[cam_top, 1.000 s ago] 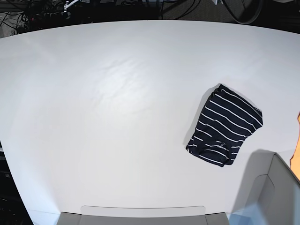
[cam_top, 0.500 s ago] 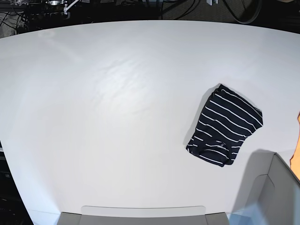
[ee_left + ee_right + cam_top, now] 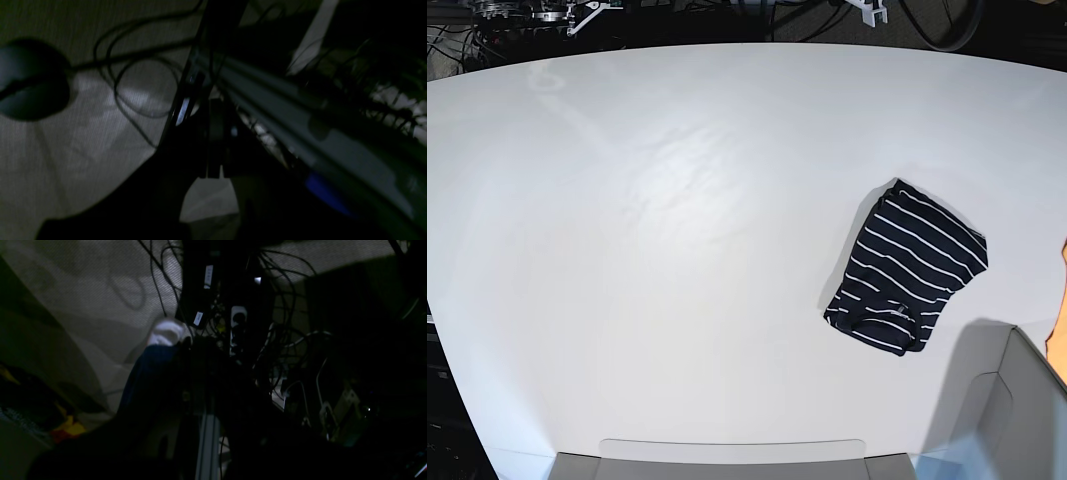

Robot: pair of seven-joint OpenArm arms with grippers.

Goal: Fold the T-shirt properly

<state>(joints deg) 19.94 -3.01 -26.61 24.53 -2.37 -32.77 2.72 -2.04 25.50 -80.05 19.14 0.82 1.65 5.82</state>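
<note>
T-shirt (image 3: 908, 271): a dark navy shirt with thin white stripes, folded into a compact, roughly rectangular bundle. It lies flat in the right half of the base view, a little below mid-height, turned at a slant so its long side runs from upper right to lower left.

Table (image 3: 647, 250): a broad white surface filling nearly the whole base view; apart from the shirt it is bare.

Grey box (image 3: 1012, 410): an open-topped grey container at the lower right corner of the base view, near the shirt but not touching it.

Cables (image 3: 267, 323): a dark tangle with a power strip, upper centre of the right wrist view, over pale floor.

Left gripper: its wrist view is very dark, showing floor, looped cables (image 3: 133, 83) and a metal rail (image 3: 300, 116); the fingers cannot be made out, but they are clenched together with nothing in them.

Right gripper: also lost in the dark of its own view, clenched and empty.

Arms: neither reaches over the table in the base view.
</note>
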